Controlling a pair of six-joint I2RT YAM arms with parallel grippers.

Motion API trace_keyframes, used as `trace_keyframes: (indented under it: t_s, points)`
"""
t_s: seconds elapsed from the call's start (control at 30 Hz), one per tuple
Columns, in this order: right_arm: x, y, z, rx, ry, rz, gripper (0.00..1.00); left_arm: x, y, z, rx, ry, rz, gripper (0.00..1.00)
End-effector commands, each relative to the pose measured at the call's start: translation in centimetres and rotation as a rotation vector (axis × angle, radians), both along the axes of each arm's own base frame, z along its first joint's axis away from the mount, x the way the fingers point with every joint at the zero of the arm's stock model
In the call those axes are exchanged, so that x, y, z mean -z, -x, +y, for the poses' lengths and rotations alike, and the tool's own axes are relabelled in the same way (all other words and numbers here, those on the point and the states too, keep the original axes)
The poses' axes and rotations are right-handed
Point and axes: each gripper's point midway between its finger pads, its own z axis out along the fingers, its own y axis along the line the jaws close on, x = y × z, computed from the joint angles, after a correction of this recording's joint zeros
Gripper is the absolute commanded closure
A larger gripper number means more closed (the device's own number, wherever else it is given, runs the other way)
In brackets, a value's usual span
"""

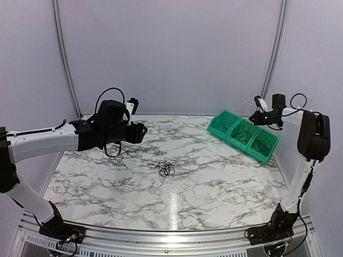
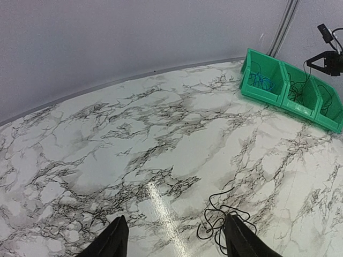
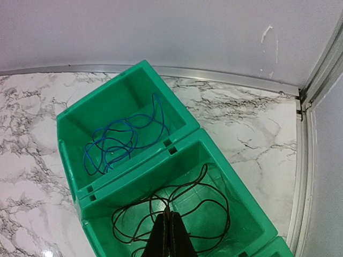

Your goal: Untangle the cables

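A small wad of black cable (image 1: 165,168) lies loose on the marble table (image 1: 107,171). In the left wrist view it lies by my right finger (image 2: 217,224). My left gripper (image 1: 139,131) hovers above the table left of the wad, open and empty (image 2: 176,217). My right gripper (image 1: 258,115) is above the green bins and shut on a black cable (image 3: 204,168) that loops in the middle bin; its fingers (image 3: 167,215) are pressed together. A blue cable (image 3: 115,142) lies coiled in the far-left bin.
A row of three joined green bins (image 1: 244,135) stands at the back right, near the table's edge and the wall rail; its rim (image 3: 177,142) also shows in the right wrist view. The third bin holds another black cable (image 1: 262,144).
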Motion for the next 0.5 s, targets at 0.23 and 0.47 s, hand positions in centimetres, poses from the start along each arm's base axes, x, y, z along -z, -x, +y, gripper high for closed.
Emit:
trace_keyframes:
  t_s: [0.23,0.47]
  points:
    - [2.4,-1.6,-0.1,0.085,0.286,0.056,1.0,-1.2,-0.1,-0.5,0.02,0.026,-0.025,0.36]
    - [4.2,-1.6,-0.5,0.103,0.355,0.1,1.0,-0.7,-0.1,-0.7,0.026,0.021,-0.013,0.36]
